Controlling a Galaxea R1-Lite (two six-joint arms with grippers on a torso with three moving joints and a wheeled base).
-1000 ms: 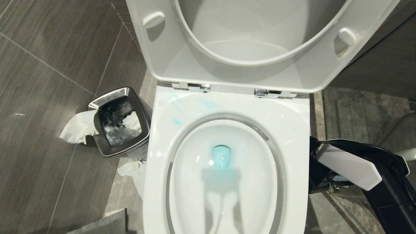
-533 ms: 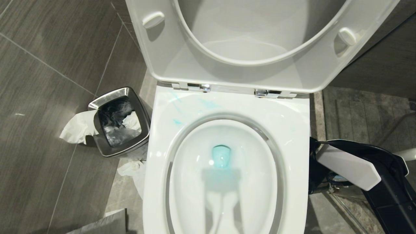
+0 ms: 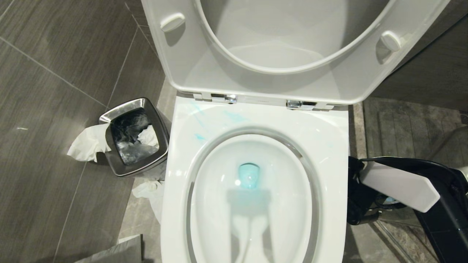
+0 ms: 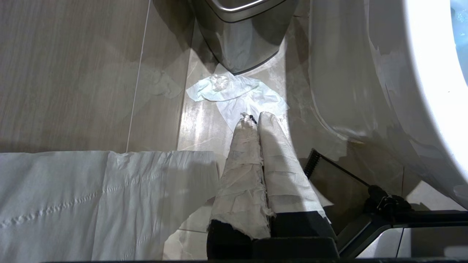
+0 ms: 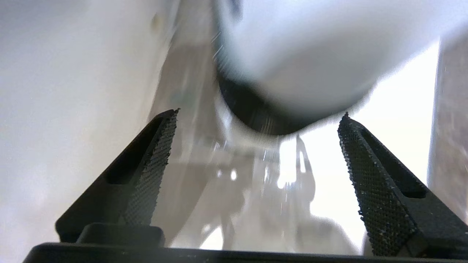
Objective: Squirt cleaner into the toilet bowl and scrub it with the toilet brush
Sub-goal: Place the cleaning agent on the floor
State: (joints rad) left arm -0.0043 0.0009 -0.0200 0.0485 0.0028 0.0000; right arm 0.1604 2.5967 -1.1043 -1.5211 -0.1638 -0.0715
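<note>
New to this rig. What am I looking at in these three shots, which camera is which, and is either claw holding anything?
It is a wheeled robot with two arms, cleaning a toilet. The head view looks down on the toilet bowl, seat raised, with blue cleaner in the water and smeared on the rim. A steel waste bin with tissue around it stands on the floor to the robot's left.

The left wrist view looks past the left claw, wrapped in paper, shut, holding nothing, pointing at a tissue on the floor.

The right wrist view shows the right claw open and empty, beside the bowl on the robot's right.
</note>
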